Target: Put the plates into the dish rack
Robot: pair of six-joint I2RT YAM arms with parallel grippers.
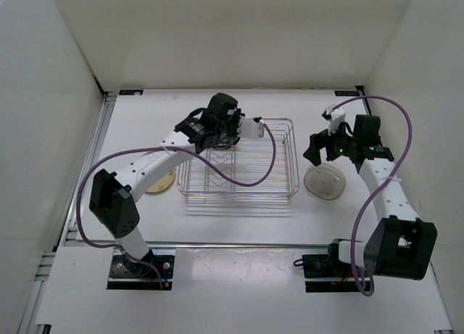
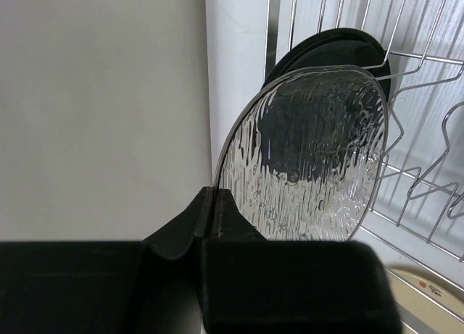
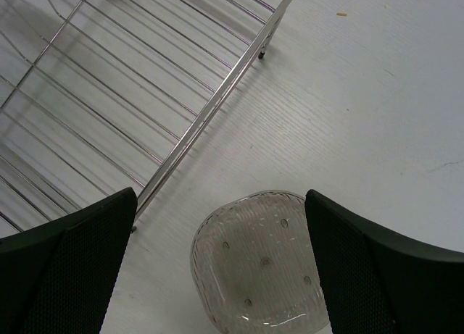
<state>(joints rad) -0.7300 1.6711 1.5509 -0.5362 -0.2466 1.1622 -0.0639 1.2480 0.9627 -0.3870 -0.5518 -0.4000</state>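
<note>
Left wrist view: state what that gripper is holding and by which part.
The left gripper clamps the translucent ribbed plate by its lower-left rim, holding it upright in front of the black plate.

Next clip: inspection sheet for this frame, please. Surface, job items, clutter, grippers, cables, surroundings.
Surface: white table.
Job's things: dish rack mid-table; black plate upright in it; translucent plate upright in front of the black one; cream plate left of rack, pale plate right of it, both flat on the table.
Clutter: nothing seen.
Grippers: left gripper shut on translucent plate's edge; right gripper open above pale plate.
Cables: purple cables; the left arm's hangs across the rack.
Surroundings: white walls.
</note>
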